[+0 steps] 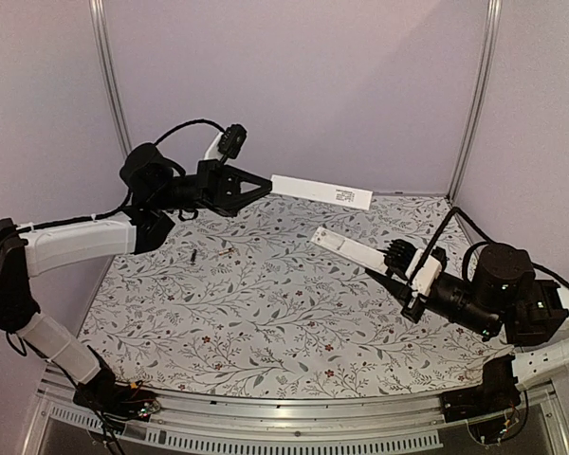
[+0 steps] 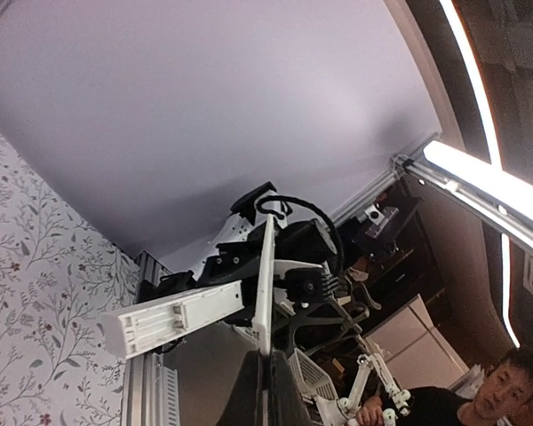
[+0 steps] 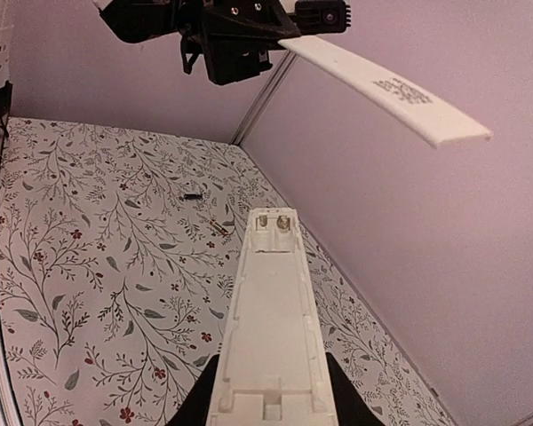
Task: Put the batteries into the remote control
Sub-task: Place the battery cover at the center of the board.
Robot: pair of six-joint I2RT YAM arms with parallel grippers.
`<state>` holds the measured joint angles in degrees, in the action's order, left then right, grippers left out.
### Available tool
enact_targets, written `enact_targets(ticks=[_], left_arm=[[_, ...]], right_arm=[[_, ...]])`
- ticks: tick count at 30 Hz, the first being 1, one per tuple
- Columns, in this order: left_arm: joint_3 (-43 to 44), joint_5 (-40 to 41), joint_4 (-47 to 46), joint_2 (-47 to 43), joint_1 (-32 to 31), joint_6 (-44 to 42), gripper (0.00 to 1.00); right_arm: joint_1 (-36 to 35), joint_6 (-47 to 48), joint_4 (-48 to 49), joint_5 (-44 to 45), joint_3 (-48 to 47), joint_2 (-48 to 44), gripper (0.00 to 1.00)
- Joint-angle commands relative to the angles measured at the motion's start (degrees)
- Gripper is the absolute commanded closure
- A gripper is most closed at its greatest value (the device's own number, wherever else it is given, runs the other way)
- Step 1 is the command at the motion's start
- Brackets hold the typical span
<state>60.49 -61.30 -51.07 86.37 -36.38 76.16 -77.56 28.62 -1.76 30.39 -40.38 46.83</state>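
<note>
Top view: high behind near edge, looking down over whole desk. Left wrist: lifted, facing right arm. Right wrist: close along remote control toward far-left corner; all share desk

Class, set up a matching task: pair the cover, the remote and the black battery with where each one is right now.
Things:
1. cover
2. remote
3. black battery

Places:
a. lying on the table
b. held in the left gripper
c. held in the right gripper

Pairs: 1-b, 2-c, 3-a
</note>
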Motion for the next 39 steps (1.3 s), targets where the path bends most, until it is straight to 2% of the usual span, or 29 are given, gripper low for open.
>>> enact_targets(ticks=[1, 3, 6, 16, 28, 29, 33, 38, 39], left_arm=[[-0.45, 9.92, 27.61, -2.88, 3.29, -17.17, 1.0], [1.88, 15.96, 40.87, -2.48, 3.31, -25.52, 1.0], [1.6, 20.82, 45.46, 0.46, 4.01, -27.02, 1.0], [-0.04, 20.94, 40.27, 16.9, 3.19, -28.13, 1.0], [-3.96, 27.17, 34.15, 25.9, 3.57, -25.89, 1.0], [-4.37, 27.39, 34.18, 26.0, 3.71, -25.89, 0.96], [-5.51, 28.65, 36.31, 23.75, 4.2, -28.23, 0.64], [-4.6, 31.33, 45.18, 16.0, 4.3, -34.98, 0.22], [-4.37, 30.8, 46.56, 13.95, 4.26, -36.67, 0.11]], right_arm=[[0.22, -3.57, -4.37, 0.35, -0.48, -2.9, 1.0], [0.22, -4.85, -6.76, -1.56, -0.65, -4.35, 1.0], [0.23, -6.75, -10.31, -4.49, -1.28, -6.57, 1.0], [0.27, -8.86, -16.23, -8.54, -3.92, -6.72, 1.0], [0.22, -9.5, -16.04, -9.01, -3.26, -6.35, 1.0], [0.22, -9.6, -16.02, -9.34, -3.15, -6.46, 1.0], [0.27, -9.65, -16.1, -10.13, -2.61, -7.05, 1.0], [0.22, -9.38, -16.48, -11.62, -2.64, -6.9, 1.0], [0.19, -9.23, -16.59, -12.29, -2.79, -6.81, 1.0]])
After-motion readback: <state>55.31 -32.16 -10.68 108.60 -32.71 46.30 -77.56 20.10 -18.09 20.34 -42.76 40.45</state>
